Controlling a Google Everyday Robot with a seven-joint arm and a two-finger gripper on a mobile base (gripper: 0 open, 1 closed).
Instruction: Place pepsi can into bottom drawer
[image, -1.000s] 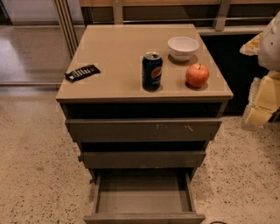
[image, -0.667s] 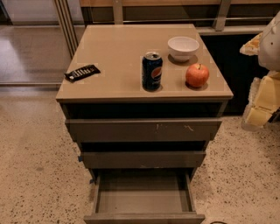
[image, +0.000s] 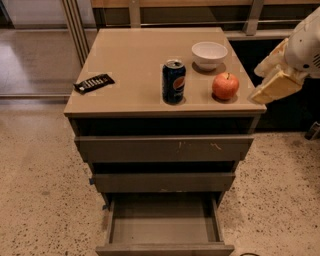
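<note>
We look down on a grey-brown cabinet (image: 80, 131) with three drawers, standing on a speckled stone floor (image: 40, 190). On its worktop (image: 135, 55) the pepsi can (image: 174, 81) stands upright near the front edge, a little right of centre, its logo turned toward us. Just to the right of the can sits a red apple (image: 225, 86), and behind the two of them rests a white bowl (image: 209, 54). A flat black candy bar (image: 94, 83) lies well apart from them at the left edge.

Below, the top drawer (image: 165, 148) and the middle drawer (image: 164, 182) each sit slightly forward. The bottom drawer (image: 162, 227) is pulled well out, and we see its bare floor.

The gripper (image: 276, 82) hangs at the right edge of the view, just beyond the worktop's front right corner, on a white arm (image: 306, 45). It is near the apple and touches nothing on the worktop. The gripper is about half open and closing.
</note>
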